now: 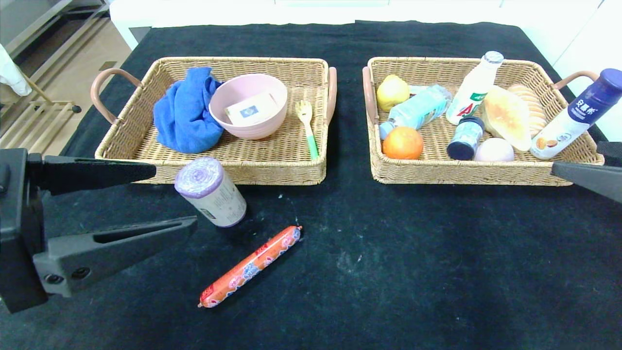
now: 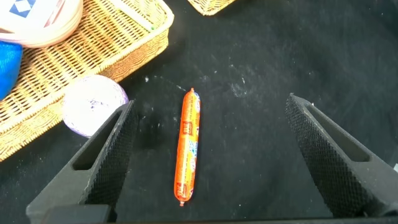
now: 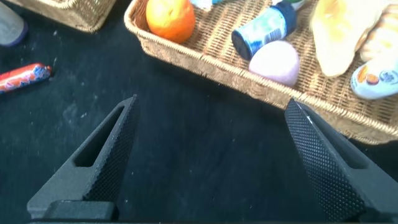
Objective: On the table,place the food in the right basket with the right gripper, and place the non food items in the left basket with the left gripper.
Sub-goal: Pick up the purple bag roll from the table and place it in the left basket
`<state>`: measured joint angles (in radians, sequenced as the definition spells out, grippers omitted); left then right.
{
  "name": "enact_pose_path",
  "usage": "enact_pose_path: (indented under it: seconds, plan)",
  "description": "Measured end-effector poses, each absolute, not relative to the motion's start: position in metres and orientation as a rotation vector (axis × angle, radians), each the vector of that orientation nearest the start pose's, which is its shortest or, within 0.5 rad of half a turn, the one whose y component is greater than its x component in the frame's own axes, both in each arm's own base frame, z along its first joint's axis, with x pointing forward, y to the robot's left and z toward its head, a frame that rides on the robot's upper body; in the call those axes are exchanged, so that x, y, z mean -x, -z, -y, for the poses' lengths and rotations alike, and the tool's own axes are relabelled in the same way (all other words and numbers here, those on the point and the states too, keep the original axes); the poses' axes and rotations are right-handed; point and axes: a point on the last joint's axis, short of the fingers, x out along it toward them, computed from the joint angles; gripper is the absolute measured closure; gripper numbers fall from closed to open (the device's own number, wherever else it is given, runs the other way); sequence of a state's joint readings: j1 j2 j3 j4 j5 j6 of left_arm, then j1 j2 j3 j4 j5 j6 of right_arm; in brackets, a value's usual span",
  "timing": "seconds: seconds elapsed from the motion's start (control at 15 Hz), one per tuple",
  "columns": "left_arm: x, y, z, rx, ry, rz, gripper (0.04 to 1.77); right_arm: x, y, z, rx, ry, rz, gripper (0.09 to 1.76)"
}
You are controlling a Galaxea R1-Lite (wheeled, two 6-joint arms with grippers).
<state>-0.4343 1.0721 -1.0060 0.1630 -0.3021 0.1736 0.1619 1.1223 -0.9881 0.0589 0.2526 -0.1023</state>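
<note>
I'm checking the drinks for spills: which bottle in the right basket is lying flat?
The pale blue water bottle, lying between the lemon and the orange. The two white bottles lean propped up instead.

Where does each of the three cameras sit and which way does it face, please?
Head view: on the robot's head, looking forward and down at both baskets; the open left gripper shows at the left edge, one right finger at the right edge.
Left wrist view: on the left wrist, looking down between its fingers at the sausage and the purple roll.
Right wrist view: on the right wrist, open fingers facing the right basket.
Shared: the sausage appears in all three.
</note>
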Motion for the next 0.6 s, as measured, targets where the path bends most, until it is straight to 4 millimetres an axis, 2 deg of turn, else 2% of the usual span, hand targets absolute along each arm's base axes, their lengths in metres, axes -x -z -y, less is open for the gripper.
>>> enact_pose_path:
  seconds: [0.6]
  plan:
    - [-0.1226, -0.2992, 0.0642, -0.181, 0.752, -0.194, 0.09, -0.1411, -0.2956, -0.0332, 0.095, -0.454, -0.182, 0.15]
